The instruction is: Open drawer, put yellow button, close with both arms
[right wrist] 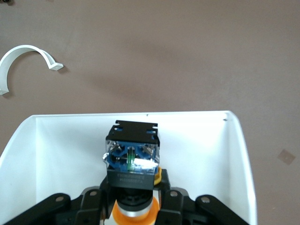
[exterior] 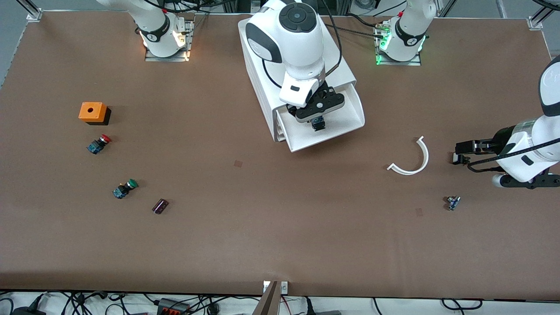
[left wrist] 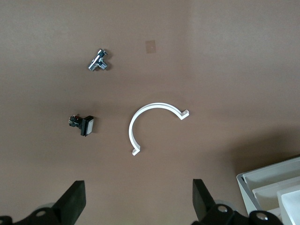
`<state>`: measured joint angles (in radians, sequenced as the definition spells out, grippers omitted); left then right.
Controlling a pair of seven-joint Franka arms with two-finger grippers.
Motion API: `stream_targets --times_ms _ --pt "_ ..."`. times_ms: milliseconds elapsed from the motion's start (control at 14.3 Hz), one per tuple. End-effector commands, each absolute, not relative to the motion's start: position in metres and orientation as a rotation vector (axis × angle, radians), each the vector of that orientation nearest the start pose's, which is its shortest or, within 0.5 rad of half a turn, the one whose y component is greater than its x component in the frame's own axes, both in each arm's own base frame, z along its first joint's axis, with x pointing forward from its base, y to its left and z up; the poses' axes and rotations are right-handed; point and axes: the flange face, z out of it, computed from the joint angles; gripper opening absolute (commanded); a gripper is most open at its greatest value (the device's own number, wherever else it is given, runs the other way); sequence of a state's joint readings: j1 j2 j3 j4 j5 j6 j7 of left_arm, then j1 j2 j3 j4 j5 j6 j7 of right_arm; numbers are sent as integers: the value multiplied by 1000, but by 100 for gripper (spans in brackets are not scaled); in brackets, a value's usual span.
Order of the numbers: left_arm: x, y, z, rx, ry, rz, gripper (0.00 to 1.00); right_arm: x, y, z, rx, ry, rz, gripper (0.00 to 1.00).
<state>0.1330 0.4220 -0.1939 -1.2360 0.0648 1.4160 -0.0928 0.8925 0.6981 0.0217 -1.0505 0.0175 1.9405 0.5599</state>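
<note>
Over the pulled-out drawer [exterior: 345,124], the uppermost one of the white cabinet [exterior: 262,83] that stands near the middle of the worktop's [exterior: 271,227] edge where the arm bases are, the right gripper [exterior: 318,117] hangs with its fingers pinching the yellow button [right wrist: 132,164]; the yellow-orange cap sits down between the fingers and the black and blue body points outward above the drawer's white floor. Whether the button touches that floor cannot be told. Toward the left arm's end of the worktop the left gripper [left wrist: 138,204] waits with its fingers spread apart and holding nothing, over bare surface. A white curved strip [exterior: 413,159] lies between the cabinet and that gripper, and a small metal fitting [exterior: 453,202] lies nearer the front edge than the strip. Toward the right arm's end lie an orange box [exterior: 93,112], a red-capped switch [exterior: 99,144], a green-capped switch [exterior: 125,188] and a small dark block [exterior: 160,206], all well apart from the cabinet
</note>
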Motion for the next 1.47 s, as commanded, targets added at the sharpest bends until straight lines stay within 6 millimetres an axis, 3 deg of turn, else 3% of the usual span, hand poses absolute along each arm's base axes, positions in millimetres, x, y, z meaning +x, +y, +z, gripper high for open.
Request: stream_targets --times_ms 0,349,559,699,769,839,909,1118,1258,1398 --pt "654 -5 515 -3145 -70 374 100 464 615 437 -2957 -477 -181 5" --pt "654 -4 515 -3152 -71 370 100 460 620 408 -2986 -495 -121 5" --pt "654 -4 516 -3151 -75 375 100 460 620 402 -2992 -495 -112 8" --pt "654 -5 516 -3152 -73 372 100 460 620 402 -2994 -476 -107 40" --pt "654 -5 516 -3152 -71 372 100 459 621 402 -2994 -470 -105 50" --pt "654 -5 516 -3152 -71 370 100 458 622 404 -2992 -472 -106 82" --pt "654 -5 518 -3153 -71 365 100 458 622 405 -2992 -471 -109 100" --pt "654 -7 519 -3154 -67 360 100 459 615 419 -3009 -469 -88 100" --pt "654 -10 522 -3153 -60 353 100 469 602 456 -3009 -440 -112 100" --pt "652 -19 524 -3171 -52 352 100 497 574 483 -3000 -360 -156 100"
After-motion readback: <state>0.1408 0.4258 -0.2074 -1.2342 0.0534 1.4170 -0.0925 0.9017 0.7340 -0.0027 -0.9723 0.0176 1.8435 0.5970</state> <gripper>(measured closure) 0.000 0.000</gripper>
